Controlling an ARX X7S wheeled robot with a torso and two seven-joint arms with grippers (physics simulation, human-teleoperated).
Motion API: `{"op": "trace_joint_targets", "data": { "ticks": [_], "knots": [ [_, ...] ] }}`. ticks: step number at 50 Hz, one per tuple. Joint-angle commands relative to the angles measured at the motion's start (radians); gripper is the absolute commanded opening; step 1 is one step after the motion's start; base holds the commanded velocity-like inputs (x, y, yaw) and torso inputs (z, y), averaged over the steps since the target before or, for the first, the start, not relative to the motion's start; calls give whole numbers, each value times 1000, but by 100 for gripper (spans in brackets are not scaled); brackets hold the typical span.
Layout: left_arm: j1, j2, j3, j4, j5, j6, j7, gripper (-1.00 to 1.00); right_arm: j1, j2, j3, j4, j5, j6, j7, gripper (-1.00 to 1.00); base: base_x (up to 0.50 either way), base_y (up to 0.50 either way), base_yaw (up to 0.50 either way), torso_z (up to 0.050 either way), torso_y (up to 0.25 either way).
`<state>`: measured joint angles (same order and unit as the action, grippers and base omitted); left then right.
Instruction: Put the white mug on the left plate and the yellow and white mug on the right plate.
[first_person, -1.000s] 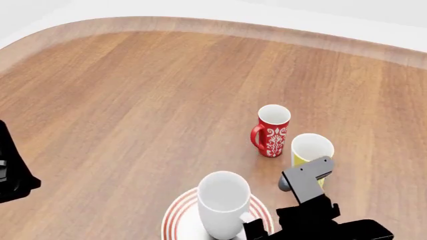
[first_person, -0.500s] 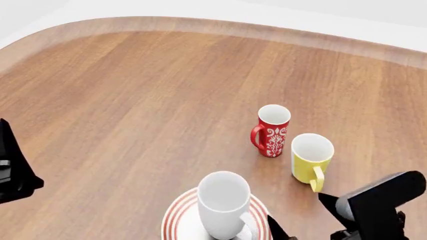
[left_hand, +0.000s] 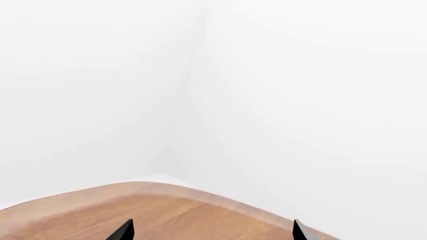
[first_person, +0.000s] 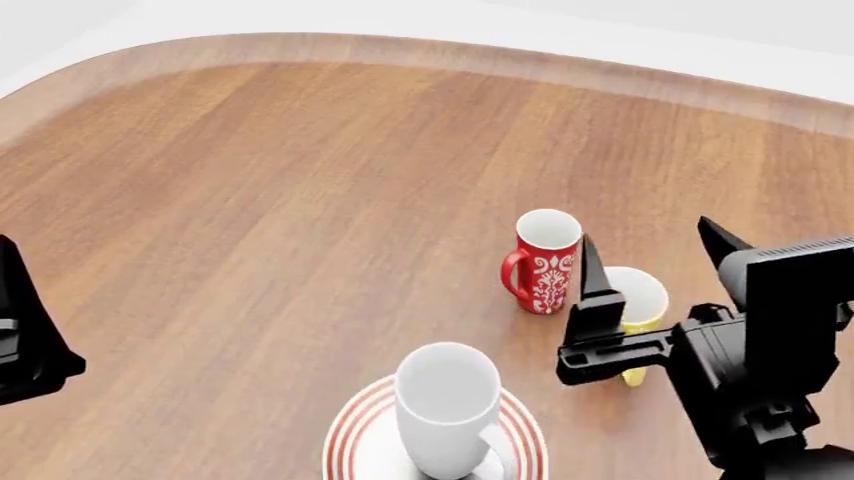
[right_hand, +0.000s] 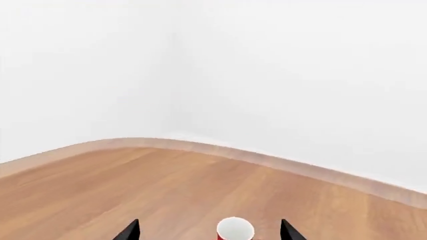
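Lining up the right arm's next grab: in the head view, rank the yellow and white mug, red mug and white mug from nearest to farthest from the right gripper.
From the right gripper:
1. Yellow and white mug, between its open fingers.
2. Red mug, just to its left.
3. White mug, farther left and nearer the robot, on the left plate.

Warm wood-grain table (first_person: 267, 200) with a smooth, matt finish and a paler edge band. The white mug (first_person: 446, 405), red mug (first_person: 545, 262) and ringed plate (first_person: 350, 440) look like smooth ceramic; the right gripper (first_person: 654, 260) is matt black.
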<state>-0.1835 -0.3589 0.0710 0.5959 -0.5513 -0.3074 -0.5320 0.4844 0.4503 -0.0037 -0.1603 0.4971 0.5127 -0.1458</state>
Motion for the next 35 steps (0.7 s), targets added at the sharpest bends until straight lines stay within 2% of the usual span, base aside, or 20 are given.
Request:
{"op": "trace_joint_targets", "data": {
  "ticks": [1, 8, 17, 35],
  "knots": [
    [-1, 0, 8, -4, 2, 5, 2, 100, 151, -97, -17, 261, -98, -76, 85, 100, 0, 0, 0, 0, 0],
    [2, 1, 19, 0, 14, 7, -3, 100, 202, -88, -41, 313, -147, -70, 115, 100, 0, 0, 0, 0, 0],
    [3, 1, 27, 2, 14, 11, -3, 100, 244, -101, -58, 485, -139, -19, 93, 100, 0, 0, 0, 0, 0],
    [7, -4, 27, 10, 10, 11, -11, 100, 242, -96, -65, 505, -125, -2, 73, 100, 0, 0, 0, 0, 0]
  ]
}}
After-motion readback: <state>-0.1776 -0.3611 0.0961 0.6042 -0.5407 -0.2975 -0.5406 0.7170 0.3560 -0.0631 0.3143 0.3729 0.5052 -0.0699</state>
